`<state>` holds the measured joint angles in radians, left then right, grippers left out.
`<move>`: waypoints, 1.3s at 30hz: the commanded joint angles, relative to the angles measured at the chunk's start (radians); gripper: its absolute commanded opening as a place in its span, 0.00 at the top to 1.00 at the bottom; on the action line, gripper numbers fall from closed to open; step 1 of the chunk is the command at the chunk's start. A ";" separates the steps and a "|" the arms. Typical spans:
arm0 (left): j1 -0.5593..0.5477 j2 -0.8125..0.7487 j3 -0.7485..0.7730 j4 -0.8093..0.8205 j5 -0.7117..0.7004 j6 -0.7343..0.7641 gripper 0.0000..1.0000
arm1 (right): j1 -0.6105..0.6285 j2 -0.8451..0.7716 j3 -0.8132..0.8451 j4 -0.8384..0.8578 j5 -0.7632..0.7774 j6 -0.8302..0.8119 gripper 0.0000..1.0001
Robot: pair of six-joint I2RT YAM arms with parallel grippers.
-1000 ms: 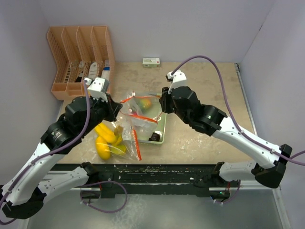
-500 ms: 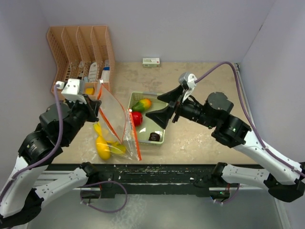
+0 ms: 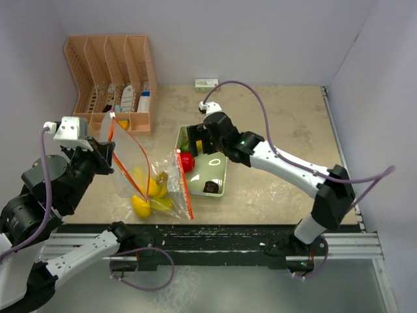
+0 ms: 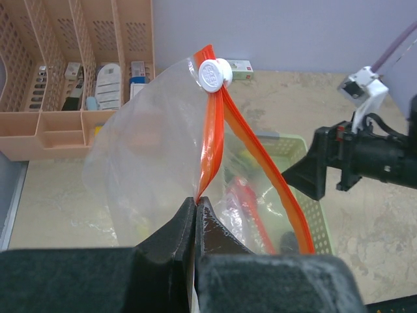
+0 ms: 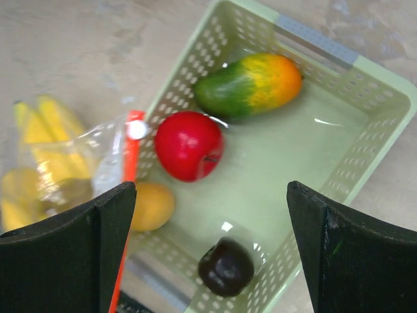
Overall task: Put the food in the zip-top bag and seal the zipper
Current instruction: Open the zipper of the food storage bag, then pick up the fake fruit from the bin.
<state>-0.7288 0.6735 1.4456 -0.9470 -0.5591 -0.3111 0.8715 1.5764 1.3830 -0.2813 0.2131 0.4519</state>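
Note:
The clear zip-top bag stands up left of the pale green tray, empty; yellow bananas and a yellow mango are in a second bag lying on the table. My left gripper is shut on the orange-red zipper just below its white slider and holds the mouth up. My right gripper hangs open over the tray, nothing between its fingers. In the tray lie a red apple, a green-orange mango, a small orange and a dark purple fruit.
A peach desk organiser with small items stands at the back left, close behind the lifted bag. A small white box lies against the back wall. Walls close in the table on the left, back and right.
My right gripper let go of the bag mouth, opened wide and came over the tray. My left gripper pulled its zipper edge left and up, so the bag now stands taller.

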 commanded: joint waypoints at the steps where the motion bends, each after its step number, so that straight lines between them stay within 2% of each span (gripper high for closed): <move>1: 0.003 -0.019 0.006 -0.009 -0.010 0.017 1.00 | -0.032 0.086 0.050 0.032 0.046 0.033 0.00; 5: 0.003 -0.040 -0.003 -0.007 -0.013 0.017 1.00 | -0.030 0.218 0.090 0.034 0.025 -0.010 0.01; 7: 0.002 -0.049 -0.004 -0.009 -0.016 0.017 1.00 | -0.025 0.264 0.098 0.050 -0.034 -0.010 0.00; 12: 0.002 -0.064 -0.005 -0.020 -0.027 0.017 1.00 | -0.004 0.297 0.071 0.146 -0.096 0.008 0.01; 18: 0.002 -0.078 -0.002 -0.030 -0.027 0.008 1.00 | -0.003 0.375 0.116 0.153 -0.162 -0.002 0.01; 24: 0.002 -0.084 0.004 -0.055 -0.033 -0.005 1.00 | 0.001 0.452 0.153 0.111 -0.155 0.003 0.01; 32: 0.002 -0.089 0.010 -0.075 -0.033 -0.017 1.00 | 0.001 0.494 0.136 0.136 -0.118 0.008 0.01; 33: 0.003 -0.090 0.010 -0.077 -0.033 -0.019 1.00 | 0.001 0.492 0.132 0.142 -0.110 0.008 0.04; 37: 0.002 -0.086 -0.001 -0.082 -0.034 -0.024 1.00 | 0.001 0.462 0.101 0.162 -0.088 -0.004 0.28; 39: 0.002 -0.087 -0.011 -0.079 -0.035 -0.026 1.00 | 0.001 0.432 0.085 0.147 -0.063 -0.010 0.34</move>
<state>-0.7288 0.5903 1.4418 -1.0363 -0.5812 -0.3222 0.8696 2.0880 1.4914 -0.1520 0.0933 0.4568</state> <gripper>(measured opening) 0.007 0.766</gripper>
